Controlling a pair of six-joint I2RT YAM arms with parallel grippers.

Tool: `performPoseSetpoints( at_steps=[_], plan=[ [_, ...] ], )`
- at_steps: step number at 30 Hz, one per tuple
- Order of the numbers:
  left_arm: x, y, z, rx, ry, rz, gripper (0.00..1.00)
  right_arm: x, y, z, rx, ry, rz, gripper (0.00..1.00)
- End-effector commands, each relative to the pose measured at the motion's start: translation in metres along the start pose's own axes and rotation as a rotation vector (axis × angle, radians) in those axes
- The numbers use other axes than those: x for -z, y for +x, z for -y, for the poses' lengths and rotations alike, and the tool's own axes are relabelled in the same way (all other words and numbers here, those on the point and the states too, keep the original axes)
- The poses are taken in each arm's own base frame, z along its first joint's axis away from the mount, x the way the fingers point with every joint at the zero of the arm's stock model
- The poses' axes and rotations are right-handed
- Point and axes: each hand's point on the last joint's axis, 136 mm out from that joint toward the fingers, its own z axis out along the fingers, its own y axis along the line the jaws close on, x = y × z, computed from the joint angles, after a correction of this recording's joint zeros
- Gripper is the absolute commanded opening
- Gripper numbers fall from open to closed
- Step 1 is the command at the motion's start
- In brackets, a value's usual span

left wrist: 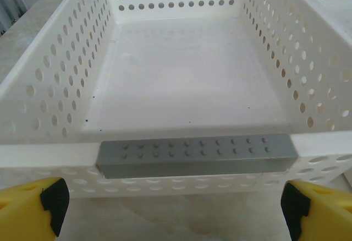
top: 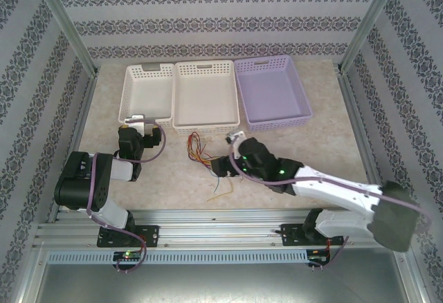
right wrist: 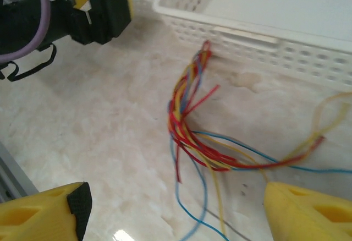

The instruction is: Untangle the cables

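The cables (top: pixel 196 149) lie as a tangled bunch of red, yellow-orange and blue wires on the marble table, just in front of the middle white basket (top: pixel 206 124). Loose blue and yellow ends trail toward the near edge. My right gripper (top: pixel 223 167) is well above the table, over the bunch's right side. In the right wrist view it (right wrist: pixel 176 213) is open, and the cables (right wrist: pixel 201 136) fan out on the table between and ahead of its yellow fingers (right wrist: pixel 44 213); nothing is gripped. My left gripper (top: pixel 142 118) is open at the left white basket (left wrist: pixel 49 153), facing its grey handle (left wrist: pixel 192 154).
Three baskets stand in a row at the back: left white (top: pixel 125 95), middle white, and lilac (top: pixel 277 124) on the right. The left arm (right wrist: pixel 82 7) reaches into the right wrist view's upper left. Bare tabletop lies left of and in front of the cables.
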Motion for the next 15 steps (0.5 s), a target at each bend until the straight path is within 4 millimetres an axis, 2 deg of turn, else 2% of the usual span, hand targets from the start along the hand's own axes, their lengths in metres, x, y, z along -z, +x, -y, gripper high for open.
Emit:
performPoseSetpoints(
  at_steps=[1, 3, 6, 10, 15],
  plan=[
    [-0.004, -0.008, -0.001, 0.0, 0.001, 0.019, 1.0, -0.015, -0.026, -0.019, 0.06, -0.004, 0.029, 0.78],
    [-0.004, -0.008, -0.001, 0.001, 0.001, 0.019, 1.0, -0.031, -0.033, -0.029, 0.079, -0.021, 0.017, 0.73],
    [-0.004, -0.008, -0.001, 0.001, 0.002, 0.019, 1.0, -0.061, -0.035, -0.038, 0.11, -0.022, -0.052, 0.66],
    [-0.004, -0.008, -0.001, 0.001, 0.002, 0.019, 1.0, -0.091, -0.03, -0.042, 0.113, -0.017, -0.12, 0.65],
    [0.002, -0.01, -0.006, 0.013, -0.024, 0.056, 1.0, -0.112, -0.016, -0.019, 0.049, 0.044, -0.169, 0.64]
  ],
)
